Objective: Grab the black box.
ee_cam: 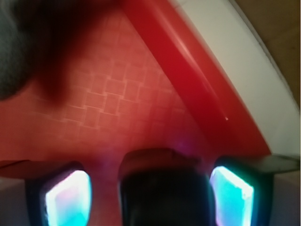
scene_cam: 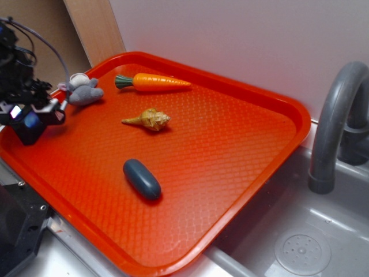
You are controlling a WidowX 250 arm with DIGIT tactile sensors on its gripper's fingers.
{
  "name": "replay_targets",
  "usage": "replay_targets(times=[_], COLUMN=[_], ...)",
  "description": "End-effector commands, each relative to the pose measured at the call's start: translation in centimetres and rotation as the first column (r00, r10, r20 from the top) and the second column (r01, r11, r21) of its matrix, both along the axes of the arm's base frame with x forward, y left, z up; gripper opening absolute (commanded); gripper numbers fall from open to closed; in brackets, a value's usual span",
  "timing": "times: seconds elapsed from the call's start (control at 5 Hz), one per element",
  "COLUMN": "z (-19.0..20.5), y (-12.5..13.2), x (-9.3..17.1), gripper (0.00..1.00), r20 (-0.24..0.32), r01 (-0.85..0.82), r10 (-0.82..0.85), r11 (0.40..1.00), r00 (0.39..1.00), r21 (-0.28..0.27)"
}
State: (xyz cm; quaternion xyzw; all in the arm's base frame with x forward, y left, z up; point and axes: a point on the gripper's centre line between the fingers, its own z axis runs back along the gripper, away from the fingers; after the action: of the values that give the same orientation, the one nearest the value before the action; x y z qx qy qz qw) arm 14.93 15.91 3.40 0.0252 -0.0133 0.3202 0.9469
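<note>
At the tray's (scene_cam: 277,167) left edge, beside the plush mouse (scene_cam: 83,91), our pincer (scene_cam: 34,115) brackets the black box (ee_cam: 162,188), pads (ee_cam: 68,197) flanking it; they are open, not gripping.

Plain white wall (scene_cam: 242,40) behind, smooth, evenly lit. Light brown wooden board (scene_cam: 95,26) leans in back left corner, next to darker brown panel (scene_cam: 40,29). Grey sink (scene_cam: 300,231) at lower right, round drain (scene_cam: 302,252) with small holes in bottom. Curved grey faucet (scene_cam: 334,121) stands at right edge, beside wall. Grey counter edge (scene_cam: 63,254) along lower left. Soft light, faint shine on sink. Wrist view blurry: white strip (ee_cam: 240,70), brown patch (ee_cam: 277,33) in top right corner.
</note>
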Motion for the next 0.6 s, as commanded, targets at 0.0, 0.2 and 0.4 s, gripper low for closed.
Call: replay_targets(times=[0.0, 0.2, 0.4], z=[-1.2, 0.2, 2.6], y=[-0.5, -1.4, -2.5], x=[0.8, 0.9, 0.3], gripper=[0.00, 0.00, 0.00], r20=[-0.036, -0.045, -0.018], r01=[-0.024, 0.016, 0.075], r10=[0.024, -0.017, -0.076], r11=[1.000, 1.000, 0.997], r00=[0.999, 0.999, 0.997], r21=[-0.014, -0.005, -0.001])
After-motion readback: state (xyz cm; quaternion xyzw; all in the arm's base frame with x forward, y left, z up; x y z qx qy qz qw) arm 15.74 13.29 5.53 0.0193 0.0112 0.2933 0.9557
